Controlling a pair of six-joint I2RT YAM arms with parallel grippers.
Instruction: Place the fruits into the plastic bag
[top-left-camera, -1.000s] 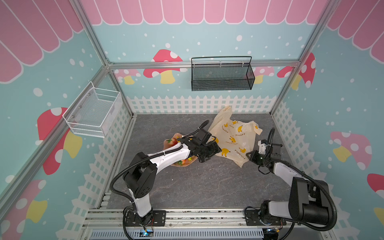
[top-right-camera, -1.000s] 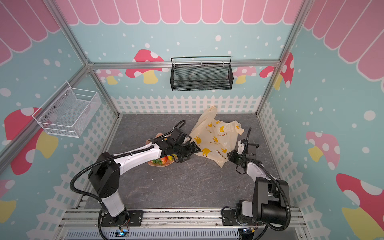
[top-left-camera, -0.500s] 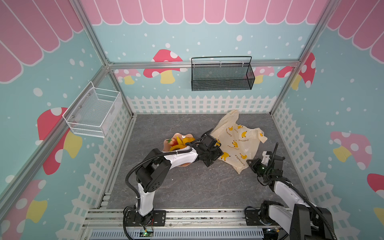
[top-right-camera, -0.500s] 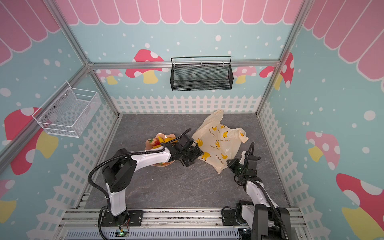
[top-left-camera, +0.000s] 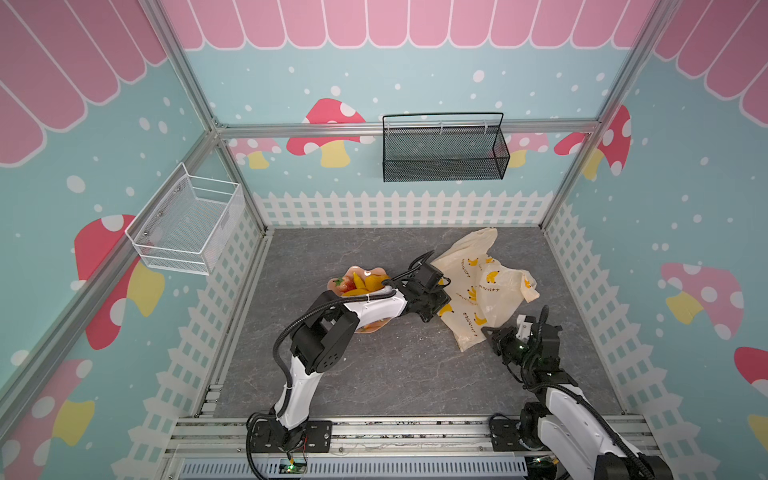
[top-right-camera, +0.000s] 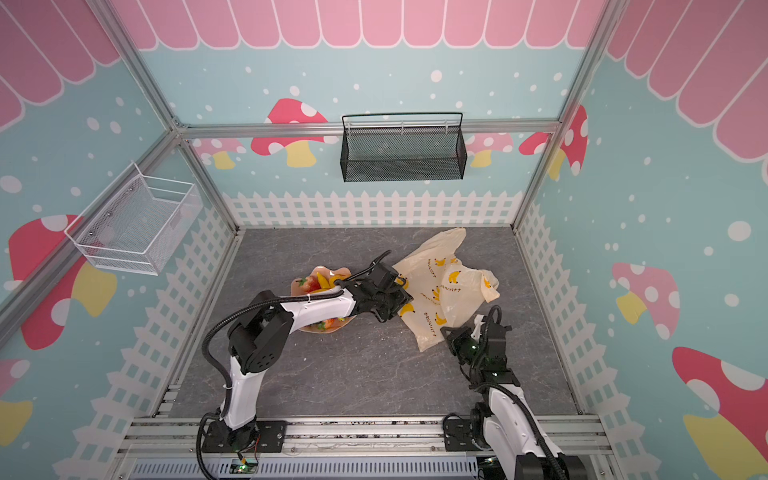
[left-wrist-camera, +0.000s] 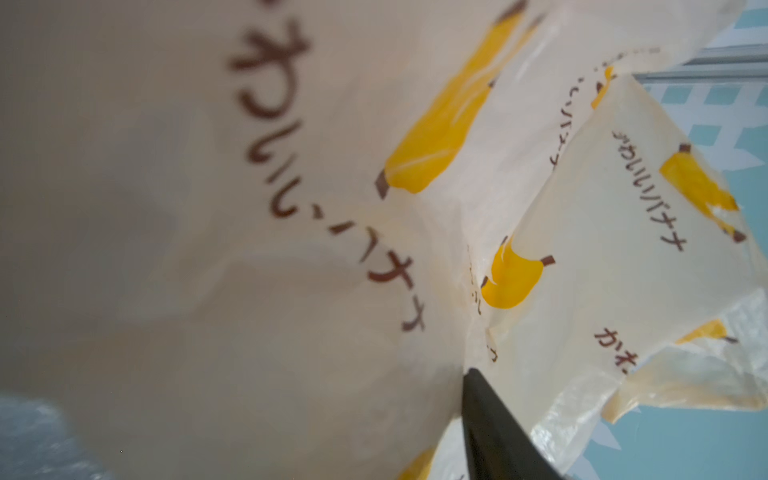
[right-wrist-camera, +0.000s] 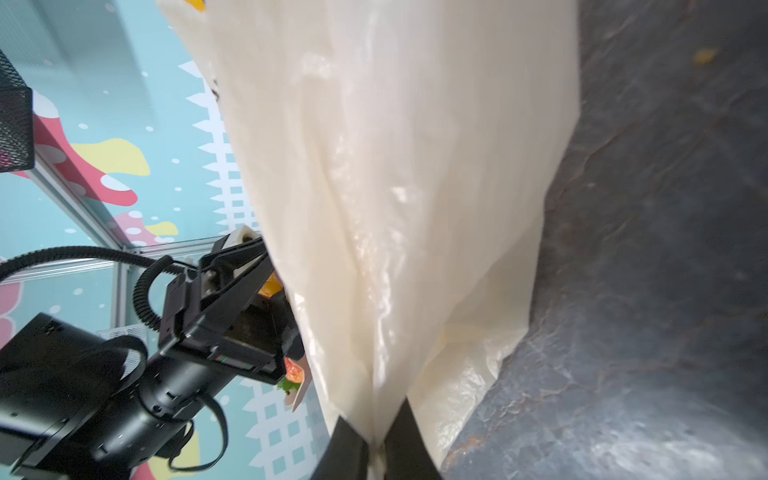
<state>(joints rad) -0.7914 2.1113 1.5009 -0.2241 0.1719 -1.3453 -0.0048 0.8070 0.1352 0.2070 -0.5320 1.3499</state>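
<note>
Fruits (top-left-camera: 359, 282) lie in the dish (top-left-camera: 333, 285) near the plastic bag (top-left-camera: 494, 286).
Right fingers (right-wrist-camera: 347, 449) pinch its corner, dragged frontward since; grip of left fingers (left-wrist-camera: 490, 424) unclear.

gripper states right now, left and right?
left gripper: cannot be told; it is at the plastic bag edge, one finger hidden by the film.
right gripper: closed, pinching a corner of the plastic bag.

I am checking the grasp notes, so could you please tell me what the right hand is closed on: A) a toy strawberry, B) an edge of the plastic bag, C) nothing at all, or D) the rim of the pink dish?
B: in the right wrist view the right hand is pinched shut on a thin edge of the plastic bag.
</note>
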